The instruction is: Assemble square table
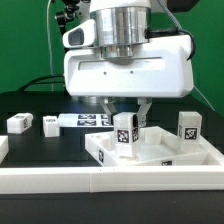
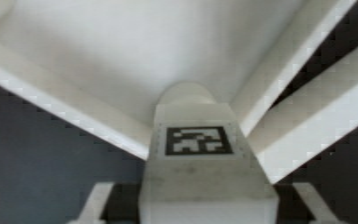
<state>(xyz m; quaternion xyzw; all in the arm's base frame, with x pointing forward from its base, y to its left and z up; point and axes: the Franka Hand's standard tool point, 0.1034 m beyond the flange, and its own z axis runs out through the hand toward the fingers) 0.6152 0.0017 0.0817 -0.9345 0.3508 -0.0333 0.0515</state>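
Observation:
The square table top (image 1: 160, 152), white with a raised rim, lies at the front of the black surface toward the exterior view's right. A white leg (image 1: 124, 132) with a square tag stands upright over its near-left corner. My gripper (image 1: 127, 122) comes straight down on this leg, a finger on each side, shut on it. In the wrist view the tagged leg (image 2: 197, 150) sits between my fingers (image 2: 101, 200), with the table top's rim (image 2: 78, 88) beyond it. A second leg (image 1: 188, 127) stands at the top's right side. Whether the held leg touches the top I cannot tell.
Two more white tagged legs (image 1: 18, 122) (image 1: 50, 124) lie on the black surface at the exterior view's left. The marker board (image 1: 90, 120) lies flat to the right of them. A long white rail (image 1: 60, 178) edges the front of the surface.

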